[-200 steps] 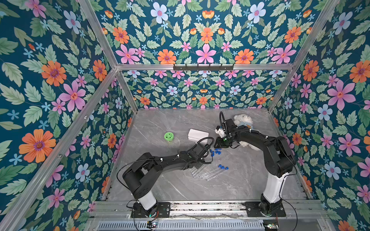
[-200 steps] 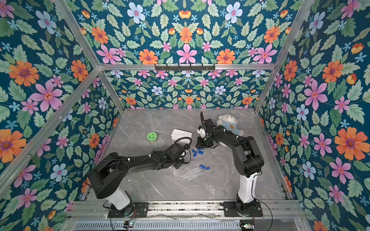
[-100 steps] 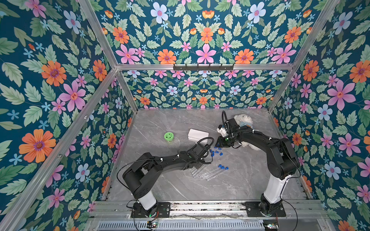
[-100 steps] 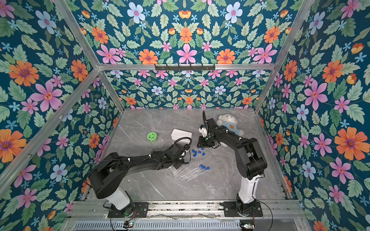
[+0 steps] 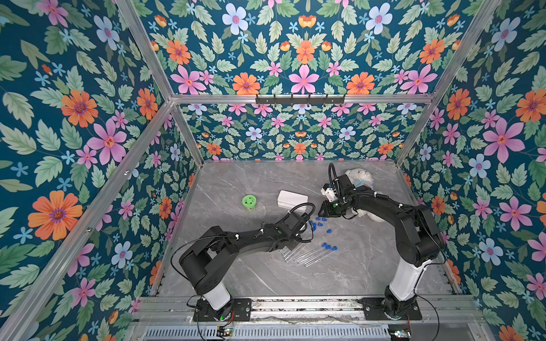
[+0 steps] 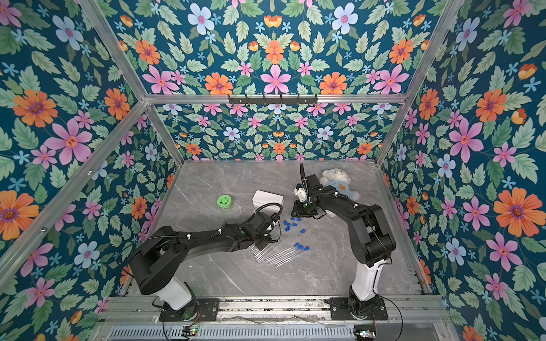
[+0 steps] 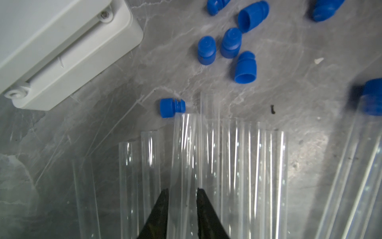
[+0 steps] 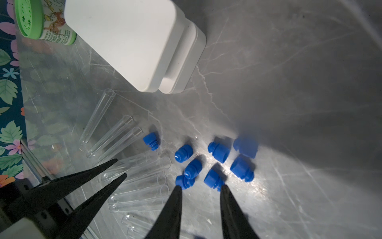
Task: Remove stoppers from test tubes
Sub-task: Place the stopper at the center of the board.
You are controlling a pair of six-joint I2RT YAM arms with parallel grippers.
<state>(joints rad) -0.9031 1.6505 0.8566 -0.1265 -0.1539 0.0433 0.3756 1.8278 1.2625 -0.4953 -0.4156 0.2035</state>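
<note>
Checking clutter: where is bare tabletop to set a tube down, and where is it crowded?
Free: the strip between the test tubes and the front rail; the back-left, behind the green-lidded jar and white box. Crowded: centre, around the loose stoppers.

the right arm (image 5: 413, 224) has swung its elbow outward, toward the wall on its own side, in both top views. most of that swing came in the first half of the second, with hardly any after it. its wrist has slid the same way a touch, so the cable loop above it now stands a little nearer the white plush toy (image 5: 360, 177). the left end effector (image 7: 182, 189) has eased its jaws slightly apart, and a clear test tube (image 7: 184, 149) lies between the tips.
</note>
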